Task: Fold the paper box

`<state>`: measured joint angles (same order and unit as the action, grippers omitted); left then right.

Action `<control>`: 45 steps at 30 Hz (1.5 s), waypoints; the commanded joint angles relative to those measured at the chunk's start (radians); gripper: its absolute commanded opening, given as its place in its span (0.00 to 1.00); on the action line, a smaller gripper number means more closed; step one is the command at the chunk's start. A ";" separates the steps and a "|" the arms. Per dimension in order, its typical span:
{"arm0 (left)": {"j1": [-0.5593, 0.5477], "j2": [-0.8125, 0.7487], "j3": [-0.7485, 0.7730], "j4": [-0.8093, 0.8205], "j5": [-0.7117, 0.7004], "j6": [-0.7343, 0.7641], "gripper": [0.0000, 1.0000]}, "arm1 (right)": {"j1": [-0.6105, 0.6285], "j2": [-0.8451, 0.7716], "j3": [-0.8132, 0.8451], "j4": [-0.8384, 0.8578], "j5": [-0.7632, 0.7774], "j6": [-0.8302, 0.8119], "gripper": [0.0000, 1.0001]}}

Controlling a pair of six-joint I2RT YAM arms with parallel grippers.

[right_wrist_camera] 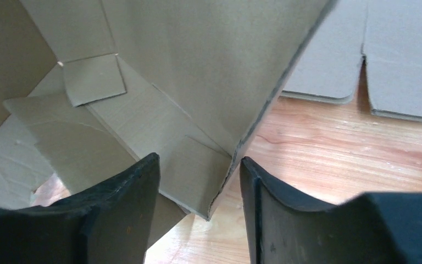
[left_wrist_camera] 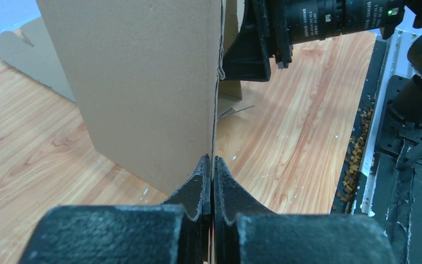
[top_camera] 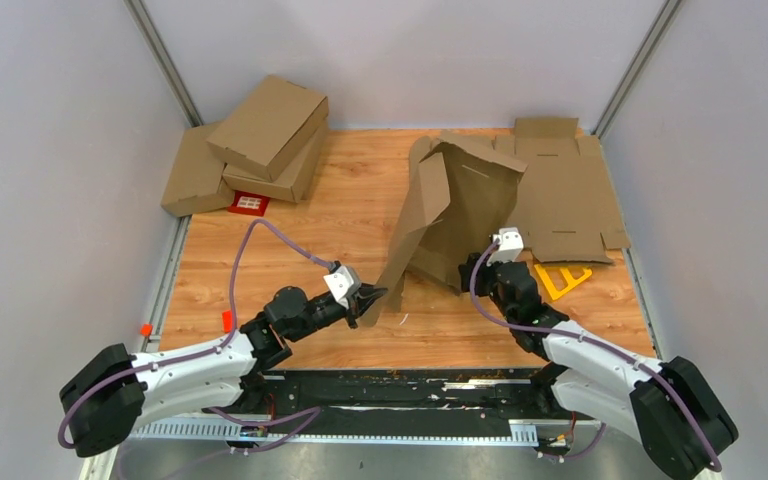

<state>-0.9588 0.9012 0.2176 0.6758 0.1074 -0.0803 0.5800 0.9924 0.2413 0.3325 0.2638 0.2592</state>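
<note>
The paper box is a brown cardboard die-cut piece, partly folded and standing up on the wooden table at the centre. My left gripper is shut on the edge of its lower left flap, seen edge-on between the fingers in the left wrist view. The flap rises tall in front of that camera. My right gripper is open at the box's lower right; in the right wrist view its fingers straddle a bottom corner of a panel without closing on it.
A flat cardboard blank lies at the back right. Three folded mailer boxes are stacked at the back left, with a red tag beside them. A yellow triangle lies near my right arm. Brown crumbs litter the near rail.
</note>
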 commanded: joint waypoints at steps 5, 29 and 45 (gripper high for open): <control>-0.006 0.013 0.031 -0.107 -0.053 -0.015 0.00 | 0.003 -0.038 0.053 -0.029 -0.197 -0.050 0.98; -0.006 -0.027 0.046 -0.166 -0.091 -0.007 0.00 | 0.004 0.075 0.154 -0.177 -0.282 -0.136 1.00; -0.006 -0.021 0.047 -0.167 -0.090 -0.006 0.00 | 0.004 0.172 0.205 -0.151 -0.163 -0.165 0.89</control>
<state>-0.9607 0.8719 0.2394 0.5537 0.0135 -0.0807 0.5804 1.1282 0.3954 0.1383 0.0292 0.1097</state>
